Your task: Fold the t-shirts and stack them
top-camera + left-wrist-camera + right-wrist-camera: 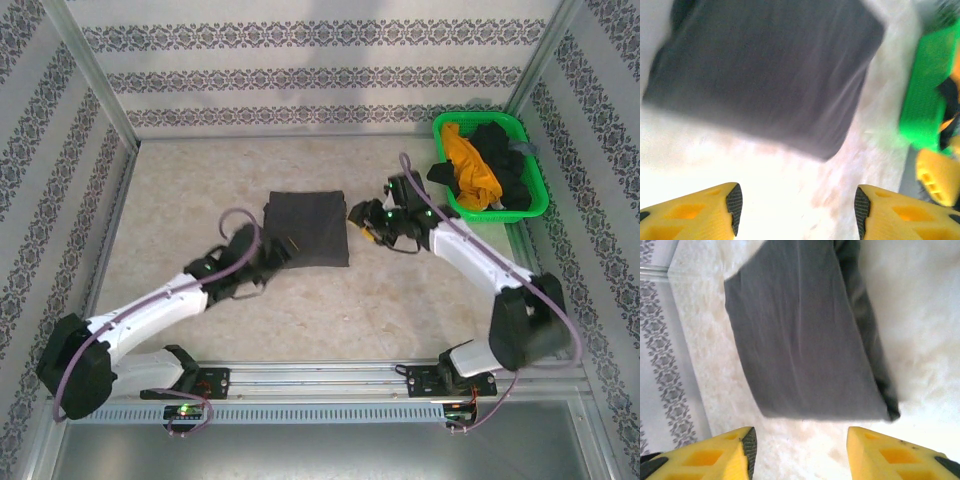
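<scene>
We see the folded dark grey shirt point(307, 228) lying flat on the table point(190, 180), near its middle. Our left gripper point(796, 206) has its yellow fingers point(700, 215) spread wide with nothing between them; the shirt lies ahead of the tips, apart from them (this view is blurred). From above, that gripper is over the shirt's near left corner. Our right gripper point(799, 447) is likewise spread and empty, with the shirt's edge just ahead of its fingertips, not touching. From above it sits just off the shirt's right edge. A mustard shirt point(468, 165) and a black shirt point(510, 175) lie heaped in the green basket point(480, 118) at the far right corner.
</scene>
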Action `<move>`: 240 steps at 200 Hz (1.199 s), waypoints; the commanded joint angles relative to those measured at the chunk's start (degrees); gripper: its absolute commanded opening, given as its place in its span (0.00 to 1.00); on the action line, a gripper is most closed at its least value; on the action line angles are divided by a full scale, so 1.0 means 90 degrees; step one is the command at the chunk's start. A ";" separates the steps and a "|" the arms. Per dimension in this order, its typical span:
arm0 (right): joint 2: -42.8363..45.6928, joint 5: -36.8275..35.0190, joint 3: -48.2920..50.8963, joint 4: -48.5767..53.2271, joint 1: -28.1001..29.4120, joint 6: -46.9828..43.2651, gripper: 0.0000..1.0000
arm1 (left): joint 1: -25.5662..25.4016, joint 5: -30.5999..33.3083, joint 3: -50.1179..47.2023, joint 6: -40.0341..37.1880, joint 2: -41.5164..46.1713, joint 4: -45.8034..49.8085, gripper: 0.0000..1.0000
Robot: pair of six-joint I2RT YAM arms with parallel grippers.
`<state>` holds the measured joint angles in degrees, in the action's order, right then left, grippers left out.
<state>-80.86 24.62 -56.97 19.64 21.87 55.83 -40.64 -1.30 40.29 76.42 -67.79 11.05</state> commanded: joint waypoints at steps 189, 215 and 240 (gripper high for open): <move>0.2618 0.0014 0.1363 0.0217 0.0066 0.0563 0.53 | 0.0727 0.2030 0.0833 0.2976 -0.4182 -0.3956 0.00; 0.2620 0.0038 0.1181 0.0415 0.0051 0.0382 0.52 | 0.1985 0.1064 0.0636 0.1718 -0.4072 -0.4252 0.00; 0.2632 0.0027 0.1091 0.0511 0.0053 0.0282 0.52 | 0.3317 -0.0045 0.0730 0.0498 -0.4177 -0.4409 0.00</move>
<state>-58.17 24.93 -44.80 22.28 22.61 60.45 -20.32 7.53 47.05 95.15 -106.02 -25.21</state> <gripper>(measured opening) 0.525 0.090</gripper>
